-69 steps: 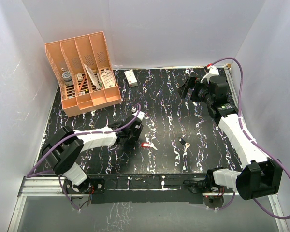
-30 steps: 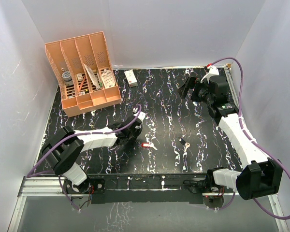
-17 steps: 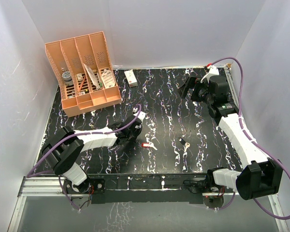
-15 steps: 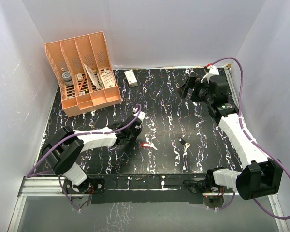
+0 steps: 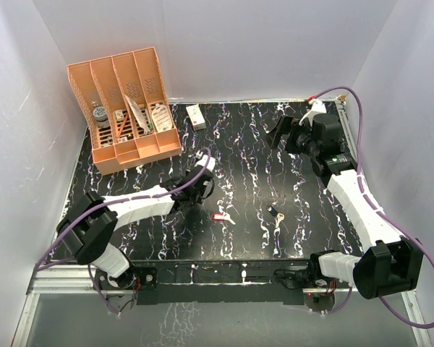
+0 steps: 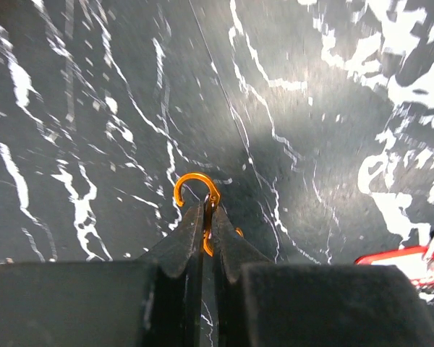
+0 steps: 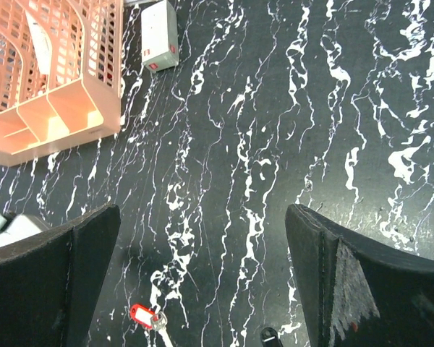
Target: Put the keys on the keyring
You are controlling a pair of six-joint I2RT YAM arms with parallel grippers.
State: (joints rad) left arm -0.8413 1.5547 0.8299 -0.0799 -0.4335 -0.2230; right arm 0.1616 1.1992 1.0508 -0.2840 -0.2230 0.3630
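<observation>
Top: left gripper (image 5: 195,189) just left of red key (image 5: 218,216); black key (image 5: 273,212) further right. Right gripper (image 5: 281,134) at back, well apart from both.

Left wrist: jaws pinching keyring (image 6: 194,176), loop poking past tips; red key (image 6: 409,258) at lower right.

Right wrist: right gripper (image 7: 202,213) spread wide, holding nothing; red key (image 7: 143,315) and black key (image 7: 269,336) below.

Step, likely: ring held, nothing threaded yet. Next: right gripper down to key, head hole onto ring gap.

Colours and patterns across the work surface.
The table (image 5: 246,159) is shown in black, veined throughout with white marbling. The keyring (image 6: 195,189) is rendered in orange-yellow. The red-headed key (image 5: 218,216) and the black-headed key (image 5: 273,212) are both bladed in silver. The organiser (image 5: 141,152) is coloured pale peach, its walls patterned with perforations; the cables (image 5: 341,88) are purple.
</observation>
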